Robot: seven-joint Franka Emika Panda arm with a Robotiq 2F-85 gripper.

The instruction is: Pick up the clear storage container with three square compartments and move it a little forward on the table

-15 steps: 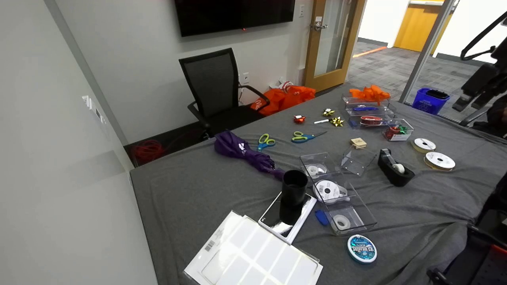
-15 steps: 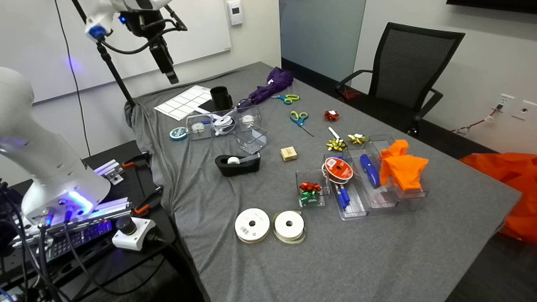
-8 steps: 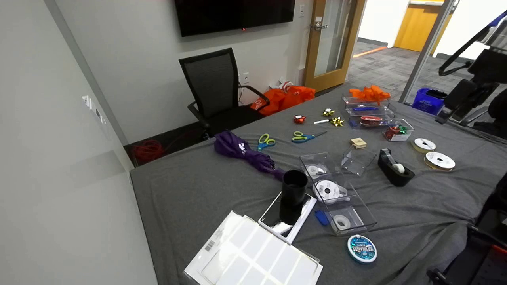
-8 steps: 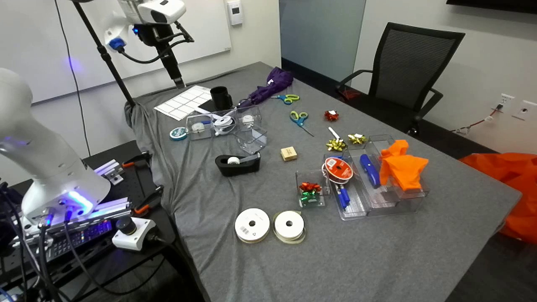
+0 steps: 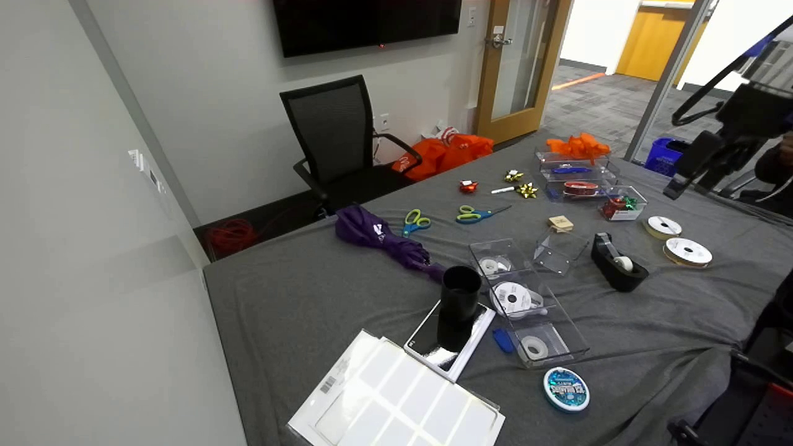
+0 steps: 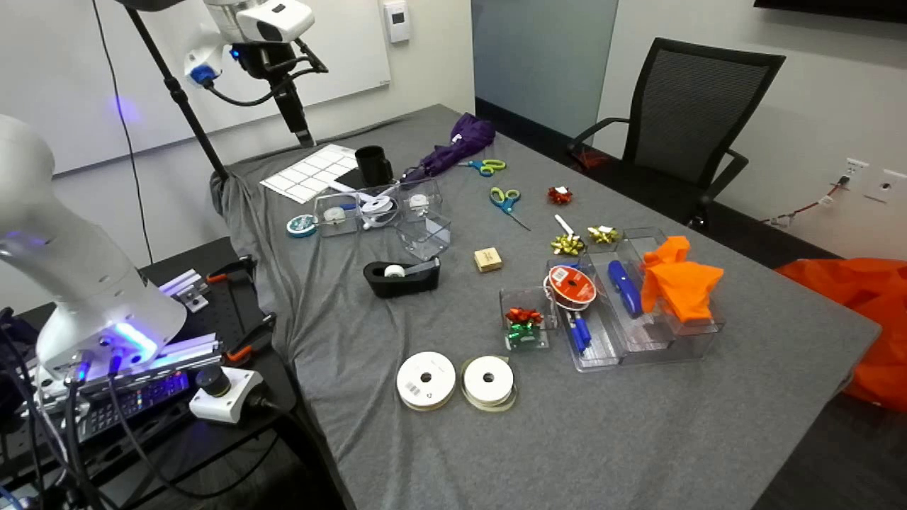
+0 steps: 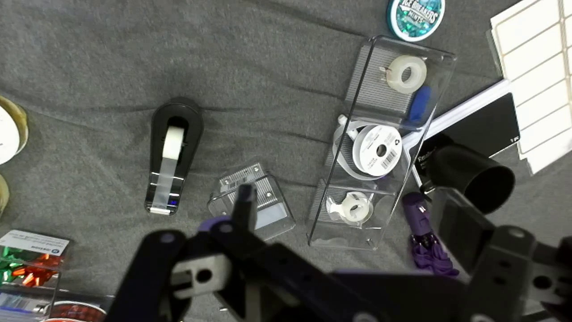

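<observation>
The clear storage container (image 5: 560, 337) lies on the grey-clothed table (image 5: 297, 297). It also shows in an exterior view (image 6: 358, 212). In the wrist view the container (image 7: 393, 118) runs from upper right to lower middle. Its three cells hold a tape roll (image 7: 406, 74), a white ribbon spool (image 7: 377, 150) and another small tape roll (image 7: 356, 208). My gripper (image 7: 349, 194) is open and empty above the table, its fingers wide apart on either side of the container's lower end in the picture. It is apart from the container in both exterior views (image 5: 687, 184) (image 6: 305, 138).
A small clear box (image 7: 268, 205) and a black tape dispenser (image 7: 174, 156) stand beside the container. On its other side are a black mug (image 7: 473, 174), a white box, a purple umbrella (image 7: 429, 241) and label sheets (image 7: 540, 80). A mint tin (image 7: 415, 18) lies off one end.
My arm and gripper have swung inward over the table, leftward and lower in an exterior view and slightly rightward in an exterior view. The motion is smaller in the last half second. The container has not moved.
</observation>
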